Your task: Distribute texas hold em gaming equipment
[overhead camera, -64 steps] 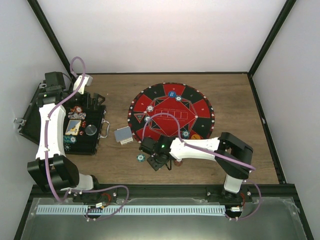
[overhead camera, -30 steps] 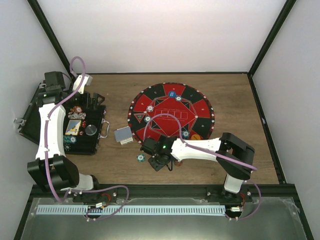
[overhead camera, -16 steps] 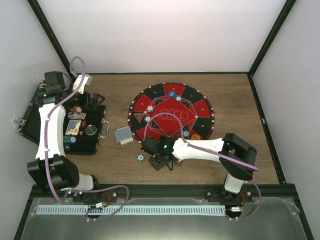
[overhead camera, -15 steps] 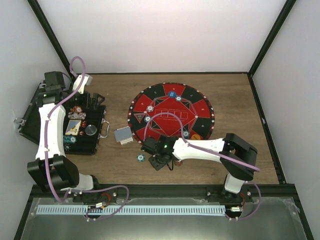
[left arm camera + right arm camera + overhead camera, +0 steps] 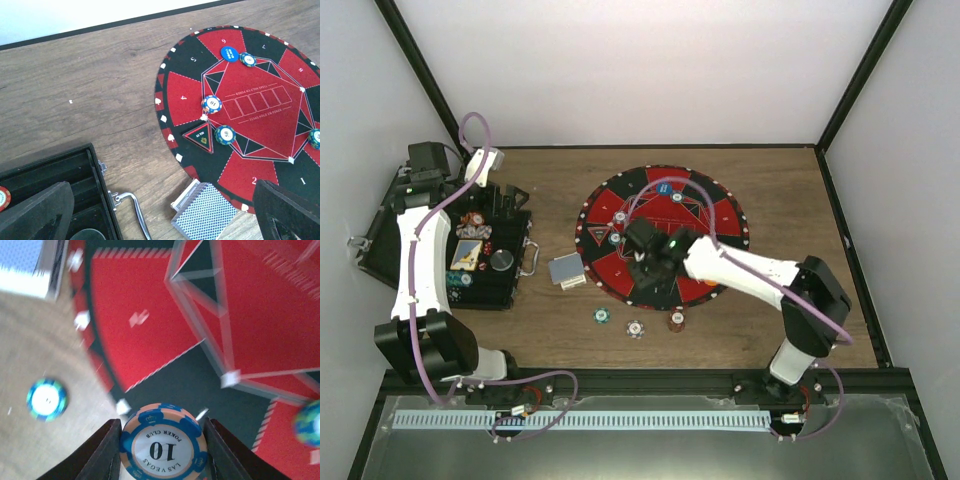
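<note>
A chip in the right hand, over the mat
The wooden tabletop carries the round red-and-black mat, with the open black case to its left and the deck of cards between them. The right hand clamps the blue-and-cream chip (marked 10) above the mat's near-left edge, and three loose chips lie on the wood nearby. The left hand hangs over the case, fingers spread wide, holding nothing

right gripper swung from the bare wood up over the mat's near-left edge, blue 10 chip pinched in it, pale chip now uncovered behind
</note>
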`<state>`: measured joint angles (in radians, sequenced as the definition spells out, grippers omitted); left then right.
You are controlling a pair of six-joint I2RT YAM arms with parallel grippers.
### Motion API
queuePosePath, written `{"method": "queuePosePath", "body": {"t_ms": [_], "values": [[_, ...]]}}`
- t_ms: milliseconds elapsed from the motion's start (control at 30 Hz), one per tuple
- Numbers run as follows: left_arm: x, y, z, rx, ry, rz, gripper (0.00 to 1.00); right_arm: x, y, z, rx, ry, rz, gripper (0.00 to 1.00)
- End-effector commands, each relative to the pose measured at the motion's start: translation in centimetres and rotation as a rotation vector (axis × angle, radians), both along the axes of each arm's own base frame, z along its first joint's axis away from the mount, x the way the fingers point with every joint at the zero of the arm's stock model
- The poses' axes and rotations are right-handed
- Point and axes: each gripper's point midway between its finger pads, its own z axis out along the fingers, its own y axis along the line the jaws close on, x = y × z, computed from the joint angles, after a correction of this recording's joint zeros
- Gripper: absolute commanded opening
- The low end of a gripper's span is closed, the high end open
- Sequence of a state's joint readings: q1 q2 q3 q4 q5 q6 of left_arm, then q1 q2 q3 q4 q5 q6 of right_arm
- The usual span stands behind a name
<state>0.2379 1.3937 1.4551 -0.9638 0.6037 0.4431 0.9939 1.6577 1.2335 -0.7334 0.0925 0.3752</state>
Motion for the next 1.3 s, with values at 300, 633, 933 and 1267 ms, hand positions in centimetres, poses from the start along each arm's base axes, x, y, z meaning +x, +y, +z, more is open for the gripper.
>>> {"method": "queuePosePath", "body": {"t_ms": [300,633,933,1267], "values": [[0.8,-0.1,1.3,-0.015,-0.035,-0.021,1.00,23.4,-8.7,3.6,-0.019,-0.235,-0.329,0.10],[1.2,-0.2,0.2,-0.026,-0.019,-0.041,1.00,32.3,-14.6,-1.7,-0.049,-0.201,-0.478,0.08],[1.6,-0.2,-0.5,-0.029,-0.010,-0.049,1.00,35.2,-16.7,-5.1,-0.054,-0.172,-0.527,0.08],[1.5,-0.2,-1.2,-0.026,0.008,-0.047,1.00,35.3,-17.2,-5.2,-0.056,-0.165,-0.548,0.50]]}}
